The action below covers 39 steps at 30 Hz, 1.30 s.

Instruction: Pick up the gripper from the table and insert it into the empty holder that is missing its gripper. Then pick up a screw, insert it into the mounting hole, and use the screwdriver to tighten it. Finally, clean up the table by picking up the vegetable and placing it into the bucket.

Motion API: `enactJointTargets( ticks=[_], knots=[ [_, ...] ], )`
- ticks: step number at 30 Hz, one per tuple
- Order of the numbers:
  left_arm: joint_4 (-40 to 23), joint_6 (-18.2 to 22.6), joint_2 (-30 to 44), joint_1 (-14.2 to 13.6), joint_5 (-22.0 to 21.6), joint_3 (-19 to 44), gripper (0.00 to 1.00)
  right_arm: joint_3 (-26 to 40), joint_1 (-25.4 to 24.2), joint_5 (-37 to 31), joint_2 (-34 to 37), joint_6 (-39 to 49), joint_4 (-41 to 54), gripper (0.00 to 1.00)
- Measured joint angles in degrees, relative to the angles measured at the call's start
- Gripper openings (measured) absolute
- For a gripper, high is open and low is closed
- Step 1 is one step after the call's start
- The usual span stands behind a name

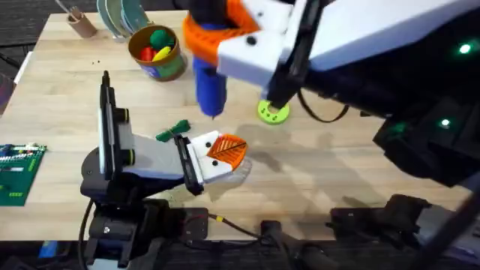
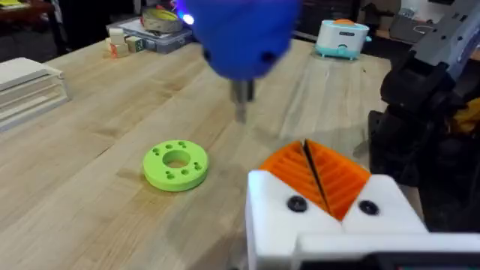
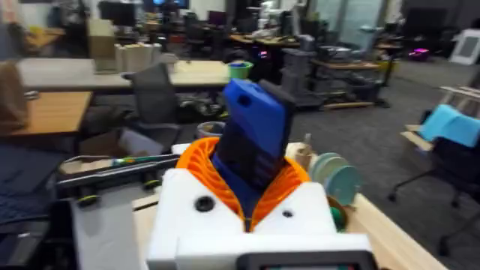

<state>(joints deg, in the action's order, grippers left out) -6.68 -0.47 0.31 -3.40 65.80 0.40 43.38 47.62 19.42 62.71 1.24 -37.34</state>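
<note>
Blue screwdriver (image 1: 210, 88) clamped between the orange pads of my right gripper (image 1: 219, 36), held upright above the wooden table (image 1: 337, 150) with its metal bit pointing down, clear of the surface. My left gripper (image 1: 225, 150) rests low near the table's front, its orange pads pressed together on nothing. Dark green vegetable (image 1: 174, 132) lies just beside it. Lime-green disc (image 1: 273, 112) sits right of the bit. Bucket (image 1: 157, 52) stands at the far left, holding coloured toys
</note>
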Motion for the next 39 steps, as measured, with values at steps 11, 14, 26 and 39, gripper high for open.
enactJointTargets(
  ticks=[11,14,26,39],
  knots=[
    [0.0,0.0,0.0,0.0,0.0,0.0,0.017,0.0,-1.9,1.1,-0.1,7.2,7.4,0.029],
    [0.0,0.0,0.0,0.0,0.0,0.0,0.017,0.0,-3.6,-4.4,0.0,15.4,14.6,0.029],
    [0.0,0.0,0.0,0.0,0.0,0.0,0.017,0.0,-18.8,-24.8,10.9,50.5,18.0,0.029],
    [0.0,0.0,0.0,0.0,0.0,0.0,0.017,0.0,-20.9,-32.3,26.2,73.0,18.0,0.029]
  ],
)
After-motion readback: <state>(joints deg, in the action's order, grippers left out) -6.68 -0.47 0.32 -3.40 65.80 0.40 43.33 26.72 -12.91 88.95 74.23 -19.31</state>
